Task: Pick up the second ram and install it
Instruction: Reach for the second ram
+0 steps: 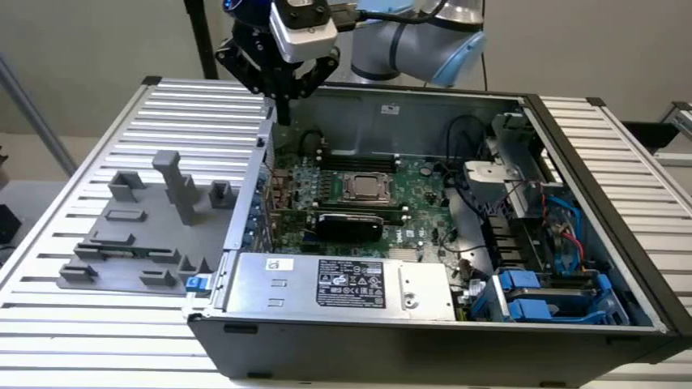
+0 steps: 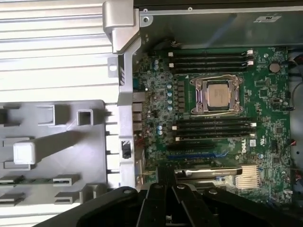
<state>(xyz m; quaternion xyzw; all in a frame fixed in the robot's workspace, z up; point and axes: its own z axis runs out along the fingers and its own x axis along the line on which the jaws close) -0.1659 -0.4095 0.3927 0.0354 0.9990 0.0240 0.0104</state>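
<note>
A thin strip with green board showing, which I take for the second ram (image 2: 41,180), lies edge-on in the clips of the grey fixture (image 2: 57,142); in the exterior view it is a dark line (image 1: 121,252) near the fixture's front. My gripper (image 1: 284,113) hangs high over the back corner of the open PC case, on the exterior view's left, above the case wall (image 1: 262,138). Its fingers (image 2: 161,191) are pressed together, shut, and I see nothing between them. The motherboard (image 2: 265,94) with its long black slots (image 2: 208,127) lies below, beside the processor (image 2: 217,96).
The fixture (image 1: 130,235) with upright blocks stands on the ribbed table (image 1: 130,121) outside the case. Inside the case, the power supply (image 1: 335,284) sits at the front, with blue drive brackets (image 1: 540,300) and cables on the exterior view's right.
</note>
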